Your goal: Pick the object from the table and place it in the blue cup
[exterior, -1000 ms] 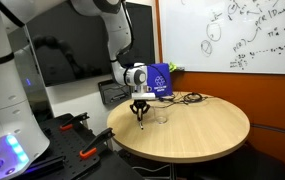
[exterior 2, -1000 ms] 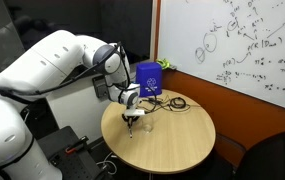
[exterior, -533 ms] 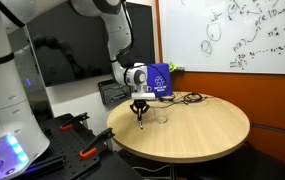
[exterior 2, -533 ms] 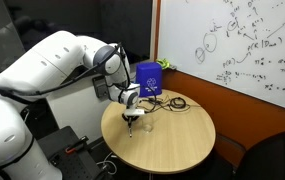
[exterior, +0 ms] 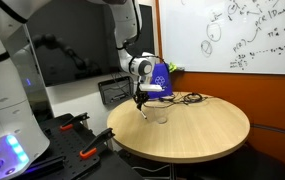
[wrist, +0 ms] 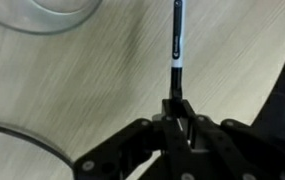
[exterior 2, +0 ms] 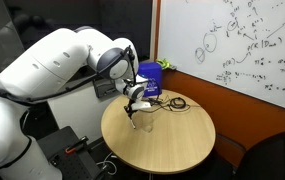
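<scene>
My gripper is shut on a thin white pen with a black end. It holds the pen upright above the round wooden table, tip down. It shows in both exterior views, also here. A clear glass cup stands on the table just beside the pen, also seen in an exterior view. In the wrist view a clear rim shows at the top left. A blue box-like container stands at the table's back edge. No blue cup is clearly seen.
Black cables lie behind the glass near the blue container. A dark tablet-like object leans at the table's back edge. A whiteboard covers the wall behind. Tools lie on a low stand beside the table.
The gripper has lifted with the pen and shifted toward the glass and the blue container; the pen now hangs higher above the table.
</scene>
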`<action>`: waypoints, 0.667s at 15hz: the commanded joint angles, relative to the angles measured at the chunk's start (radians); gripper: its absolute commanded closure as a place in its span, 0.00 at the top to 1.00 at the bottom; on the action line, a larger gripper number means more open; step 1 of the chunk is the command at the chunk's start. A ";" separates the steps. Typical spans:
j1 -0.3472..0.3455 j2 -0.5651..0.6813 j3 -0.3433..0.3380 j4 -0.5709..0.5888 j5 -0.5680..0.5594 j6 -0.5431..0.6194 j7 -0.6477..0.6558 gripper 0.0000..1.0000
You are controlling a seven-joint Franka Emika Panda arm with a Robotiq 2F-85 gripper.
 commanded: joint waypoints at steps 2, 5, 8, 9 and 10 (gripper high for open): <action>-0.148 -0.017 0.117 0.003 0.138 -0.141 -0.335 0.03; -0.196 -0.025 0.146 0.038 0.258 -0.291 -0.531 0.03; -0.192 -0.031 0.127 0.101 0.371 -0.488 -0.688 0.03; -0.186 -0.030 0.115 0.129 0.405 -0.558 -0.737 0.03; -0.179 -0.025 0.103 0.160 0.435 -0.625 -0.786 0.03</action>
